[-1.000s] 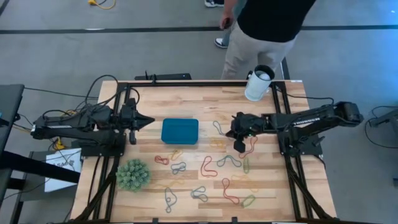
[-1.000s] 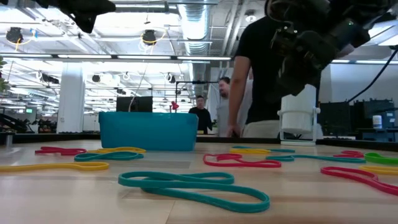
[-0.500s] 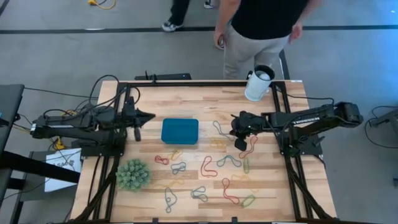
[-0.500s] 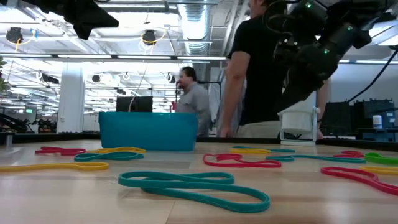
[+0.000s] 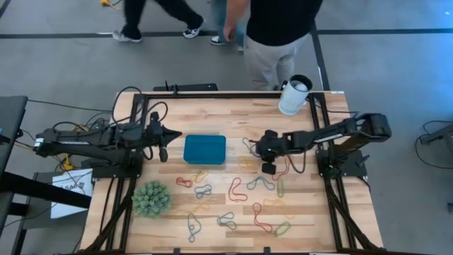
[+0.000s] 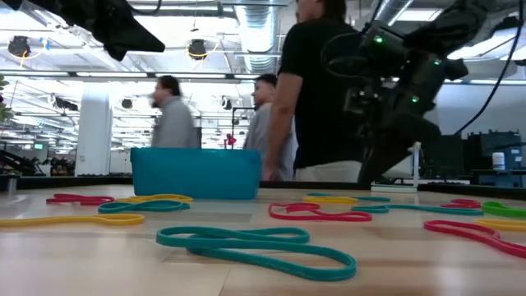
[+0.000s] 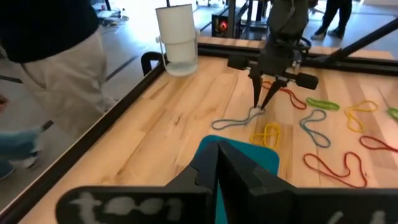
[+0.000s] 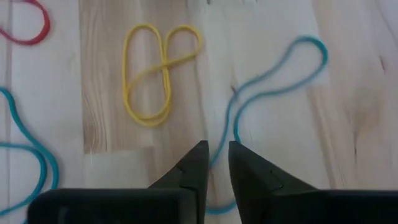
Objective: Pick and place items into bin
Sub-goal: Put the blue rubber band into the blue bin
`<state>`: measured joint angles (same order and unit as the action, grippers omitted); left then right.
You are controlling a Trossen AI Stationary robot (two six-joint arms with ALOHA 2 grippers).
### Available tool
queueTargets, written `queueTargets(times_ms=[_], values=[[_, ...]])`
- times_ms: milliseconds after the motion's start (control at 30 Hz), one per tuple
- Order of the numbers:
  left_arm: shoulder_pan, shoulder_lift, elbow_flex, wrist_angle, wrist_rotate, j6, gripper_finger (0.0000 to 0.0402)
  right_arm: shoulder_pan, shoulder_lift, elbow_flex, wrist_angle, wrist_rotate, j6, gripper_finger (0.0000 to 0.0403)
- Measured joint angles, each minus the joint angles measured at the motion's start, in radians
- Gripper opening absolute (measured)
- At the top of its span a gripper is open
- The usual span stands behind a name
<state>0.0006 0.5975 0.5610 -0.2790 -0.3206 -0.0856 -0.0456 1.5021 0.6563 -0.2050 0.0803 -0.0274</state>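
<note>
Just right of the teal bin on the tabletop, we see our right hand lowered over a grey-blue loop, its fingers nearly together around the strand, a yellow loop beside it. Left of the bin, our left hand hovers, fingers together.

— Any writing you can read anywhere?

— None. There are pale marks on the left gripper's housing in its wrist view, but too blurred to make out.

— The white cup?

— Nothing legible on it either.
</note>
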Motion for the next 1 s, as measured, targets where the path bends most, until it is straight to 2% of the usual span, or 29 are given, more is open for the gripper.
queueTargets(times_ms=[233, 667, 767, 900, 1000], values=[[0.0, 0.06, 0.0, -0.001, 0.001, 0.012, 0.0, -0.003, 0.059, 0.115, -0.087, 0.005, -0.024, 0.0084], [0.0, 0.204, 0.0, 0.004, -0.069, 0.091, 0.0, -0.003, 0.055, 0.122, -0.132, 0.007, 0.053, 0.0086], [0.0, 0.235, 0.0, 0.006, -0.036, 0.057, 0.0, -0.003, 0.056, 0.122, -0.132, 0.008, 0.053, 0.0086], [0.001, 0.265, 0.0, 0.009, -0.051, -0.037, 0.0, -0.003, 0.055, 0.122, -0.132, 0.007, 0.028, 0.0086], [0.0, 0.269, 0.0, 0.014, -0.042, -0.036, 0.0006, -0.003, 0.056, 0.122, -0.132, 0.008, 0.022, 0.0086]])
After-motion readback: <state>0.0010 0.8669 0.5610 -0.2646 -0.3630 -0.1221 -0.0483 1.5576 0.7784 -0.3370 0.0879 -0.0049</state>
